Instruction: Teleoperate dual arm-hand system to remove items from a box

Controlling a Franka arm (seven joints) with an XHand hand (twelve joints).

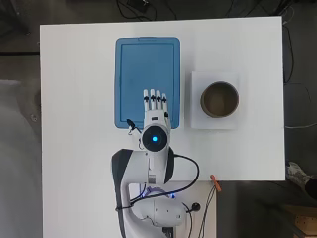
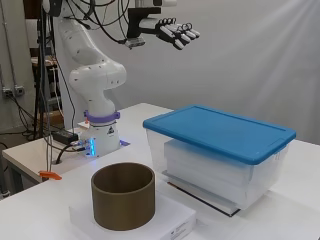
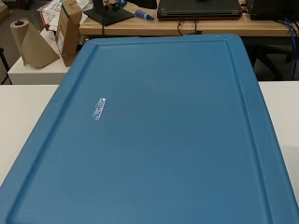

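Nearest to us, in the side view, stands one brown open-topped cylinder (image 2: 123, 194) on a flat white pad (image 2: 165, 215), the pair lying beside the box on the white table (image 2: 20, 210).

High above all this we see the hand (image 2: 172, 31), its fingers (image 2: 184, 34) stretched out nearly straight and a little spread, holding nothing and touching nothing. From overhead it sits over the near end of the lid (image 1: 147, 67), fingers pointing up the view along the lid's length; from the side it is well apart from the lid, with open air between them.

Directly under the hand is the one box (image 2: 220, 172), a clear plastic tub whose blue lid (image 2: 217, 131) is on and covers it fully. The wrist view looks down on that lid (image 3: 154, 135), which fills most of it, with a small pale mark (image 3: 98, 108) on its surface. Through the clear wall we make out white stacked contents (image 2: 200, 162), but we cannot tell how many or what they are. The closed lid stands between the hand and whatever lies inside.

Further out, we count one small orange object (image 1: 216, 182) at the table's near edge by the cables, to the side of the arm's base (image 2: 100, 135).
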